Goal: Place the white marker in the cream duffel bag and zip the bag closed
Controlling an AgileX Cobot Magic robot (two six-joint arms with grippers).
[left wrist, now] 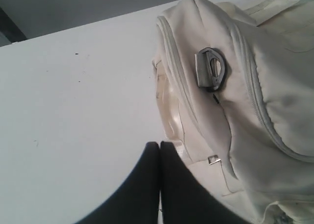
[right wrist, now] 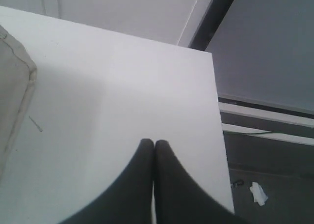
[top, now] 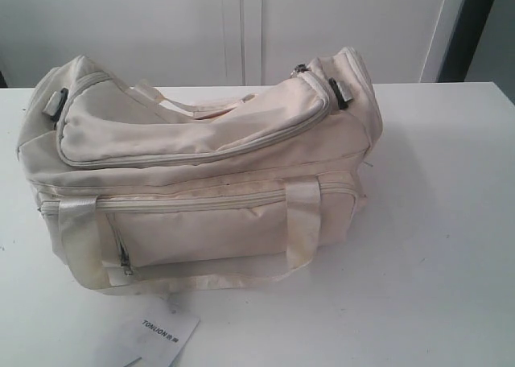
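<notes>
The cream duffel bag (top: 201, 182) lay side to side on the bench (top: 434, 222), a paper tag (top: 157, 335) at its front. The left fingers (left wrist: 142, 184) and right fingers (right wrist: 171, 184) were pressed together, empty.

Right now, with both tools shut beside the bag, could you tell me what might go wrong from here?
1. No marker shows in any view and the bag has a top flap that looks closed, so it may be zipped without the marker inside.
2. The left tool sits shut close to the bag's end, near the strap ring; moving in could snag it or shove the bag.
3. The paper tag lies on the table in front of the bag and could be caught or dragged.
</notes>
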